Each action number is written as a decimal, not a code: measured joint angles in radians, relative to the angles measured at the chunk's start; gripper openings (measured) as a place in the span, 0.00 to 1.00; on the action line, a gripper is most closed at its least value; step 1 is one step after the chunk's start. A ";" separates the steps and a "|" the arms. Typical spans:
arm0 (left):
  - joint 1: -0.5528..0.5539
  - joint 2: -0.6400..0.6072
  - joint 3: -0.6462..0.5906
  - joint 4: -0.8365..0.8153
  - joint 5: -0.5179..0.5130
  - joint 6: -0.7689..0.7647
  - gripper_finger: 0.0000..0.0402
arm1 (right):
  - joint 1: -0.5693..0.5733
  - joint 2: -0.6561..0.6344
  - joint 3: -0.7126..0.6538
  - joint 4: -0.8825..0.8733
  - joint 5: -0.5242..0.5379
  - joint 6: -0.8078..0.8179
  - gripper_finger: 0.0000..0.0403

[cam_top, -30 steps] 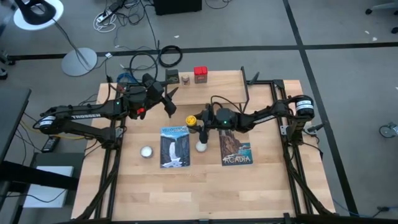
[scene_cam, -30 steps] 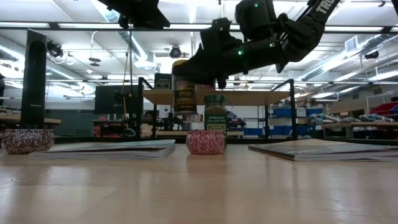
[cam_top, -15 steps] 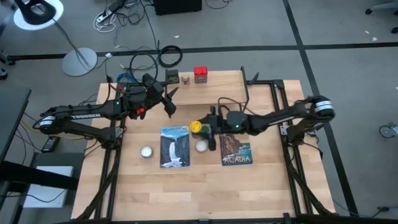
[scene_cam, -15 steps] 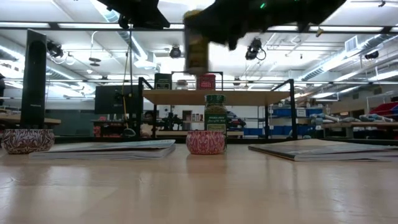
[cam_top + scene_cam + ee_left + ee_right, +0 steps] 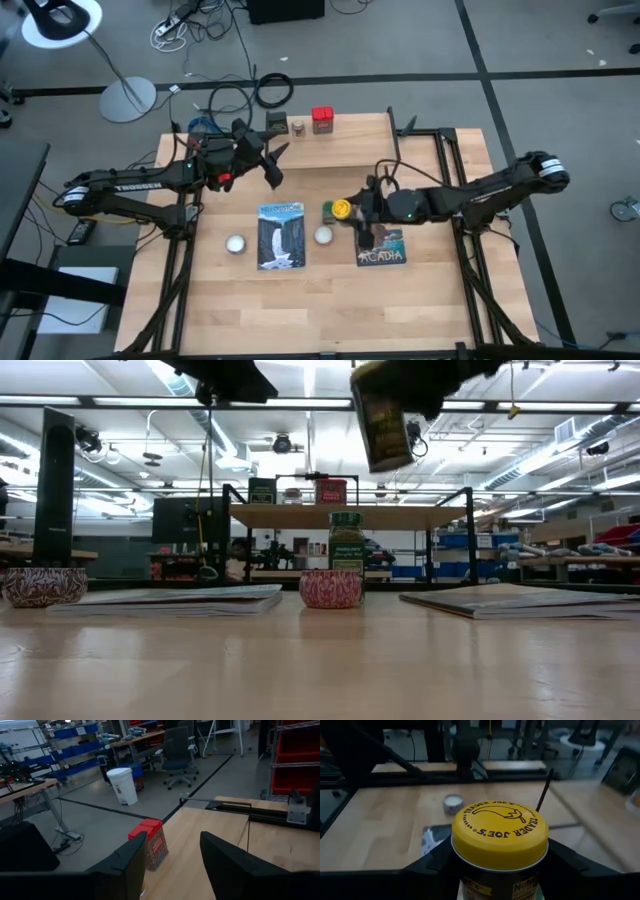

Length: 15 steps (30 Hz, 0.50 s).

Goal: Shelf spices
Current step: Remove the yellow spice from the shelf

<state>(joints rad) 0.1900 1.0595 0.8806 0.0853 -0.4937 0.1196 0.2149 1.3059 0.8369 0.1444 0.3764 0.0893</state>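
While a patterned round tin (image 5: 330, 588) sits nearest on the desk (image 5: 330, 300) between two flat picture books (image 5: 280, 236), the right pincer (image 5: 352, 209) hangs above them, clamped on the yellow-capped jar (image 5: 500, 836), its two dark fingers pressing the body from either side just under the lid. Seen from desk level, the jar (image 5: 382, 415) rides high and slightly tilted. It looks like a rigid, light container with a smooth wall that could slip; a hold on the body below the cap rim, as here, seems the safest, and it should be set down upright rather than dropped, since it may be glass. Just behind the round tin the green jar (image 5: 346, 551) stands on the desk, waiting its turn. Farther back, the shelf (image 5: 345, 515) already carries the dark square tin (image 5: 276, 123), the tiny brown jar (image 5: 297, 126) and the red boxy tin (image 5: 152, 844). Near that far edge the left pincer (image 5: 270, 160) hovers empty, its jaws partly apart.
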 joint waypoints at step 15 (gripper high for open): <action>0.000 0.000 0.000 0.001 0.001 -0.001 0.47 | -0.002 0.225 -0.316 0.536 0.028 0.215 0.50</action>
<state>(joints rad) 0.1899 1.0595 0.8806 0.0867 -0.4923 0.1187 0.2127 1.5313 0.5211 0.6800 0.4046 0.3043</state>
